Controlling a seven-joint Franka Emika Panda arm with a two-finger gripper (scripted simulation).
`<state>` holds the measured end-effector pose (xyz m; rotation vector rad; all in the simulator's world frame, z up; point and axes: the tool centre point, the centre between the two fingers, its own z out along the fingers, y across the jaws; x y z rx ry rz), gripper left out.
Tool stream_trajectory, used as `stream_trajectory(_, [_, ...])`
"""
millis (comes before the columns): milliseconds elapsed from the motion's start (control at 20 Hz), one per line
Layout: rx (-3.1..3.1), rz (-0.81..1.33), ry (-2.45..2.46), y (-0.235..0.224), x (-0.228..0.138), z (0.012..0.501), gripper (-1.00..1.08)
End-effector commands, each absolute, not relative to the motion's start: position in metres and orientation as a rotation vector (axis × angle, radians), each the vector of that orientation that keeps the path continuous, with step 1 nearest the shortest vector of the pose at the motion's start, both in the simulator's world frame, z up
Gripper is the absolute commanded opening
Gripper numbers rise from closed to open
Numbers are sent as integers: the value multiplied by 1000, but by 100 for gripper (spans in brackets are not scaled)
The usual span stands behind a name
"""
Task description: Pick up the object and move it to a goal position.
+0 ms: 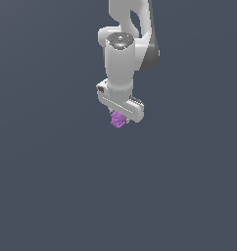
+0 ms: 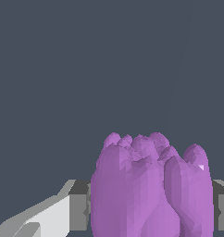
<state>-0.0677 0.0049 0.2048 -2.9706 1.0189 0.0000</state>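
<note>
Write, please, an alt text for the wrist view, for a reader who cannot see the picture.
A bright purple, lumpy, ridged object fills the lower middle of the wrist view, sitting between the gripper fingers, whose grey and white parts show at either side of it. Behind it there is only a plain dark grey-blue background, with no other thing in sight.

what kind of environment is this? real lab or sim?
Looks like a bare simulator scene: flat, featureless dark grey ground, a cleanly rendered white arm whose end effector sits at a faceted purple object, and no furniture or walls.
</note>
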Motion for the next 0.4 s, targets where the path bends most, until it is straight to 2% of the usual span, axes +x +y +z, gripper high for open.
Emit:
stream_trajectory(0, [-2971,1,1019,5,-74,212,-100])
stream_trajectory(350, [-2971,0,1019,4,-81,220,-100])
